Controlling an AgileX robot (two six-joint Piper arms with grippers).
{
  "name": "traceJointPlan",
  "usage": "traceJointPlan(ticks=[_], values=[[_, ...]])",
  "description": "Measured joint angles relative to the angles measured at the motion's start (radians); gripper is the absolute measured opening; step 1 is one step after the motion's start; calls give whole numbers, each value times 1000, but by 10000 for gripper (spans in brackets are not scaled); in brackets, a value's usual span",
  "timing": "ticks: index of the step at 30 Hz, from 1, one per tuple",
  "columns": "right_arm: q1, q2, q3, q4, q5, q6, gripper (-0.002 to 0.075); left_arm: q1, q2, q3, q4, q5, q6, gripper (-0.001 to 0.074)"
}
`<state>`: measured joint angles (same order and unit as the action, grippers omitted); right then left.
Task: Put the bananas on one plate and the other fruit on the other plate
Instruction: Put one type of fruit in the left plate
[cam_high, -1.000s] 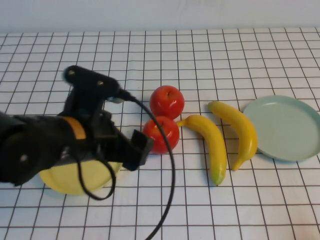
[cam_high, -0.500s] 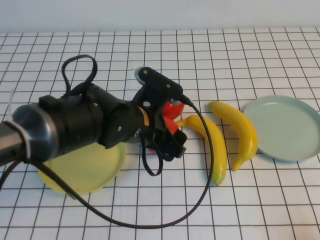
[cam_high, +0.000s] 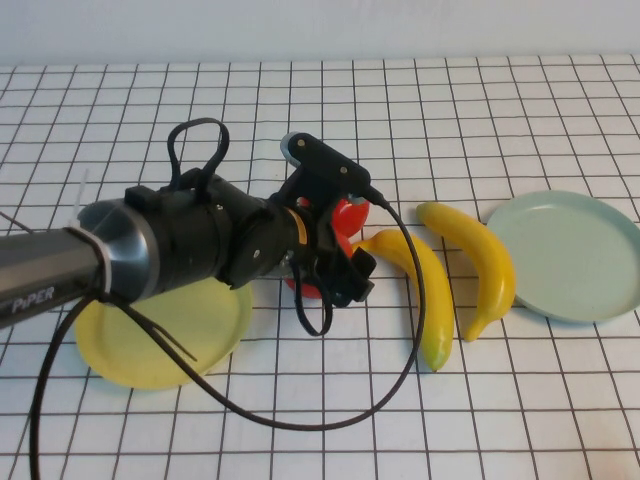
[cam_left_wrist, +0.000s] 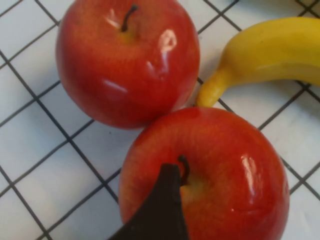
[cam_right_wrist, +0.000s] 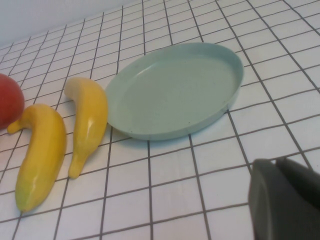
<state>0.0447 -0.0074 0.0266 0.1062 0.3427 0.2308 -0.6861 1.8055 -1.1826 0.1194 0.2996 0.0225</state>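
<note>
Two red apples lie touching at mid-table. The far apple (cam_high: 347, 214) (cam_left_wrist: 127, 60) peeks out behind my left gripper (cam_high: 338, 268). The near apple (cam_high: 306, 287) (cam_left_wrist: 215, 175) is mostly hidden under it. In the left wrist view my left gripper (cam_left_wrist: 250, 200) is open just above the near apple, with one dark finger (cam_left_wrist: 160, 212) over its stem. Two yellow bananas (cam_high: 422, 290) (cam_high: 482, 262) lie side by side to the right, next to the blue-green plate (cam_high: 600, 290). The yellow plate (cam_high: 130, 355) lies under my left arm. My right gripper (cam_right_wrist: 285, 200) is shut, low over the table near the blue-green plate (cam_right_wrist: 150, 100).
The table is a white cloth with a black grid. My left arm's black cable (cam_high: 400, 380) loops over the table in front of the apples and the near banana. The right wrist view also shows both bananas (cam_right_wrist: 37, 155) (cam_right_wrist: 90, 120).
My left arm has swung right from over the yellow plate to over the two apples. It now covers the near apple. The fruit and plates have not moved.
</note>
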Motion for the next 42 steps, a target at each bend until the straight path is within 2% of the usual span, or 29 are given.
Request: traceJointPlan(ticks=[11, 13, 18, 20, 23, 28, 33, 35, 38, 40, 42], values=[[0, 0, 0, 0, 0, 0, -16, 29, 15, -2, 21, -16, 2, 656], [0, 0, 0, 0, 0, 0, -16, 29, 15, -2, 21, -17, 2, 592], [0, 0, 0, 0, 0, 0, -16, 29, 8, -5, 45, -19, 2, 329], [0, 0, 0, 0, 0, 0, -16, 29, -6, -5, 59, -7, 2, 268], [0, 0, 0, 0, 0, 0, -16, 29, -52, -9, 66, 14, 2, 206], [0, 0, 0, 0, 0, 0, -16, 29, -186, -38, 124, 59, -38, 184], [0, 0, 0, 0, 0, 0, -16, 37, -274, -44, 223, 162, -135, 188], [0, 0, 0, 0, 0, 0, -16, 40, -279, -44, 235, 199, -158, 216], [0, 0, 0, 0, 0, 0, -16, 42, -269, -44, 211, 225, -171, 344], [0, 0, 0, 0, 0, 0, -16, 42, -246, -44, 173, 225, -186, 487], [0, 0, 0, 0, 0, 0, -16, 42, -213, -44, 140, 225, -202, 595]])
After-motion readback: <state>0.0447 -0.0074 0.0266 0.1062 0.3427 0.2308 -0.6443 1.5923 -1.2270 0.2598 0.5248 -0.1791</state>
